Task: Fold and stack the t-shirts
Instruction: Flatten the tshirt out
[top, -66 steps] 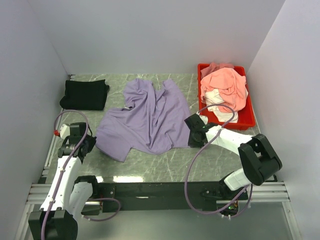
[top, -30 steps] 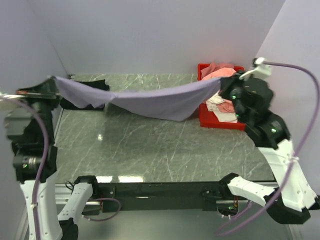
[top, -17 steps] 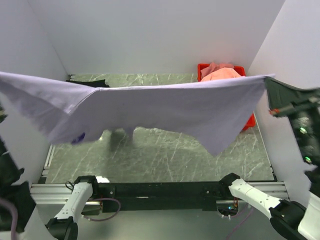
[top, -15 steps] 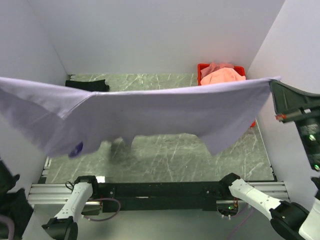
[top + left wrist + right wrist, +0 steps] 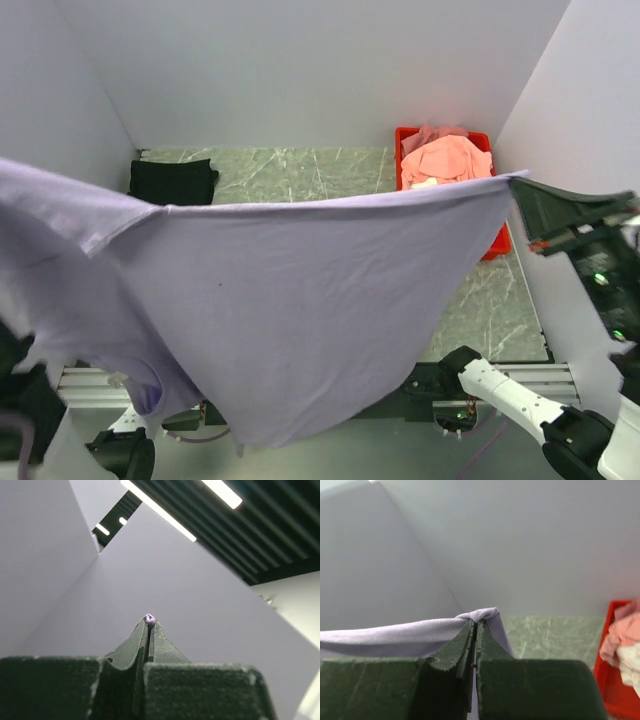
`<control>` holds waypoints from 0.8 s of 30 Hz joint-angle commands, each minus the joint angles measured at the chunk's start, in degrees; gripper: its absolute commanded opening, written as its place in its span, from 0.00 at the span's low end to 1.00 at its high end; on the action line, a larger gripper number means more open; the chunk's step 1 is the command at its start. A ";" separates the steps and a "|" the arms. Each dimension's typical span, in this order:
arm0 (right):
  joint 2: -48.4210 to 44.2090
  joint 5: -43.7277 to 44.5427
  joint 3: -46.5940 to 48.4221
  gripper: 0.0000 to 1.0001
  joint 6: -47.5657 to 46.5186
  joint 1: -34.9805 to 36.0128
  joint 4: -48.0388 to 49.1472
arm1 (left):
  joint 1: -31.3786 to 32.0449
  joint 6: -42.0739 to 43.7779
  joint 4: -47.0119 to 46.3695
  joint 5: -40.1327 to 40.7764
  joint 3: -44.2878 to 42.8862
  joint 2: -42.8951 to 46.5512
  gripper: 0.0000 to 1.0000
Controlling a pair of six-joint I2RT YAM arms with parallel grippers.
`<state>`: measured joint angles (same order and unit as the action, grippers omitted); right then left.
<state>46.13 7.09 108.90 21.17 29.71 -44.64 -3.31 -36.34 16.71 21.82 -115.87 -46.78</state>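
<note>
The lavender-purple t-shirt [image 5: 290, 300] hangs high in the air, stretched wide between both grippers, and hides most of the table. My right gripper [image 5: 522, 185] is shut on its right corner; the wrist view shows cloth [image 5: 410, 635] pinched at the fingertips [image 5: 475, 621]. My left gripper is off the left edge of the top view; its wrist view shows the jaws shut on a small tuft of purple cloth [image 5: 149, 618]. The black t-shirt [image 5: 172, 181] lies folded at the back left. The salmon-pink t-shirt [image 5: 446, 160] and the white t-shirt [image 5: 422, 184] lie in the red tray [image 5: 494, 243].
The red tray stands at the back right against the right wall. White walls enclose the green marble table [image 5: 300, 170] on three sides. The left wrist camera looks up at the ceiling lights [image 5: 165, 515].
Both arms lifted the purple shirt off the table and spread it wide. In the last half second it has swung towards the camera and hangs lower at the front.
</note>
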 commanded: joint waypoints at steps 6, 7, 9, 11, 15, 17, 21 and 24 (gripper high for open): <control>8.09 15.04 -18.52 0.00 -0.34 -0.79 9.57 | -0.12 9.17 -12.38 -3.71 23.04 -12.27 0.01; 10.97 14.62 -19.86 0.00 -0.43 -2.45 11.49 | -0.20 9.87 -13.62 -4.15 27.15 -13.58 0.01; 14.15 9.38 -24.58 0.00 -0.25 -5.44 14.22 | -0.12 11.98 -16.26 -5.38 33.65 -18.24 0.01; 19.42 4.88 -28.46 0.00 0.01 -9.66 20.71 | -0.12 13.13 -21.01 -5.91 36.93 -24.21 0.01; 31.98 -3.39 -34.01 0.00 -0.16 -13.19 30.65 | -0.12 15.33 -25.06 -7.50 39.51 -37.30 0.00; 41.73 -6.12 -32.01 0.00 -1.39 -13.89 32.43 | -0.12 15.42 -23.05 -7.67 37.14 -46.23 0.00; 55.89 -5.16 -20.96 0.00 -3.50 -14.16 29.97 | -0.20 14.72 -18.91 -10.57 28.52 -58.05 0.00; 63.02 -3.32 -15.23 0.00 -3.68 -14.59 27.33 | -0.20 14.89 -18.03 -10.23 24.48 -63.42 0.00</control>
<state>108.42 2.87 85.67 19.22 15.79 -19.07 -3.31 -22.72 1.04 12.69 -84.99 -109.75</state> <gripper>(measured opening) 0.032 0.023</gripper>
